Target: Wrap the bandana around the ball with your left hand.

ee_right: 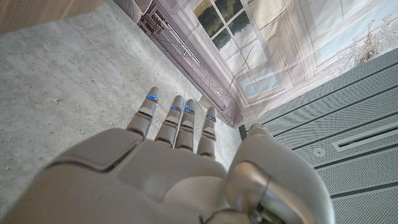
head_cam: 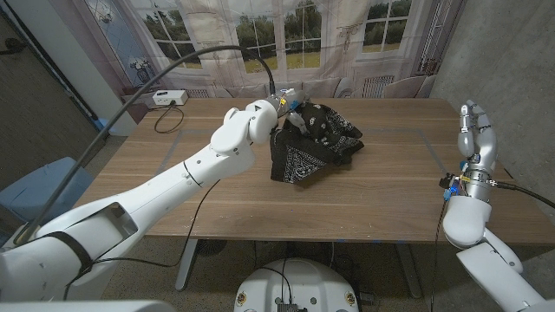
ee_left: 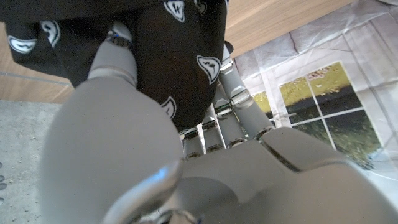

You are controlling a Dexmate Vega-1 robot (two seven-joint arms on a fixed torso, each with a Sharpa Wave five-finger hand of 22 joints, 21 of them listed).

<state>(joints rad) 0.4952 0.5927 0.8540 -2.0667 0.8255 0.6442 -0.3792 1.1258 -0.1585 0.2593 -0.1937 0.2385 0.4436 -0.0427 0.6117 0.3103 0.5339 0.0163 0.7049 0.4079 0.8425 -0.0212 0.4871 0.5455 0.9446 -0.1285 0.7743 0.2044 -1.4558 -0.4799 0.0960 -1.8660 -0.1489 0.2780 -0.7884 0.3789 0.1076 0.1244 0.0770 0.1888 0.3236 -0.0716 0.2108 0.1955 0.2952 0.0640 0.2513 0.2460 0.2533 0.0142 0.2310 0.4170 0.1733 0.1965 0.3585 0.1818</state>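
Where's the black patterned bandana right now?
In the head view, the black patterned bandana hangs bunched over the wooden table, centre toward the far edge, held up by the left hand at its far left side.

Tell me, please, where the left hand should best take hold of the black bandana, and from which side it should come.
Probably the loose front corner of the bandana, which hangs down toward the robot. The rest is bunched up, and the left hand already holds its far-left edge. Coming from the robot's left looks easiest.

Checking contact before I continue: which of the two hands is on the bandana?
The left hand, reaching over the table into the black bandana. The right hand is raised off the table's right edge, fingers apart, holding nothing.
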